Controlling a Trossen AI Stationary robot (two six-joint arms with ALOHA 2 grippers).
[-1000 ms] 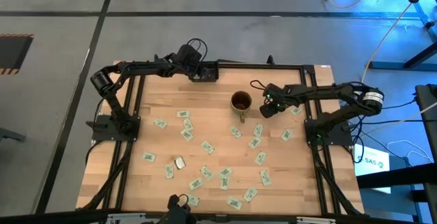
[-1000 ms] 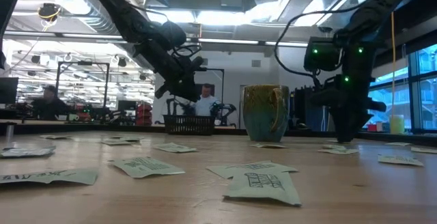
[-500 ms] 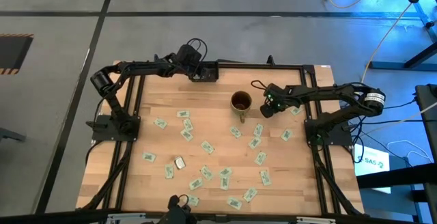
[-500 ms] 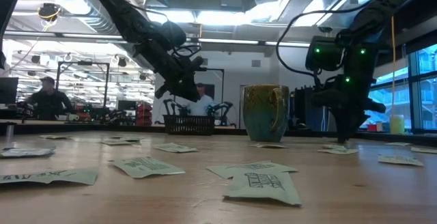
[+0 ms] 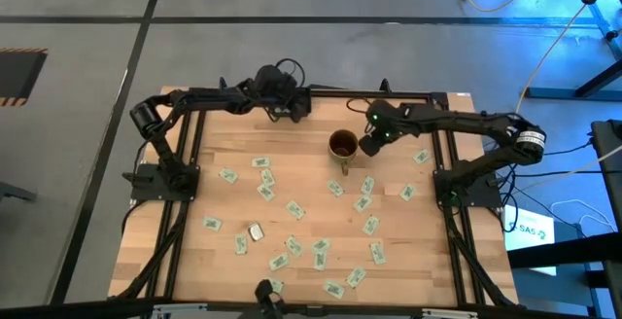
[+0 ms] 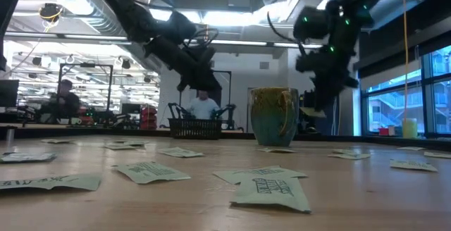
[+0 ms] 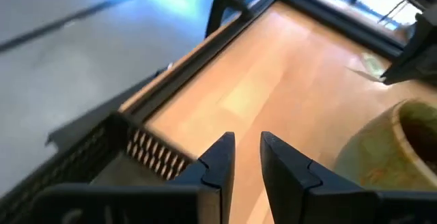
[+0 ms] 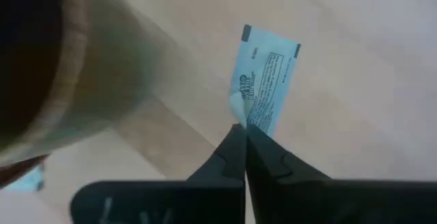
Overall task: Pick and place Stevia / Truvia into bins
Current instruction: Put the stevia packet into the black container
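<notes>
**Materials and Surface Finish**

The surface I work on is light wood with visible grain, smooth with a low sheen, and it is bordered by a black frame that looks like matt metal. The sachets scattered on it are thin paper, white with green print, matt and slightly creased. The sachet pinched in my right gripper shows the same matt paper. The mug looks ceramic, with a glossy, mottled blue-green glaze that turns yellow-brown at the rim. The tray is black, with a meshed or ribbed wall; its material cannot be determined. My left gripper has fingers of dark, smooth, matt material, probably plastic.
</notes>
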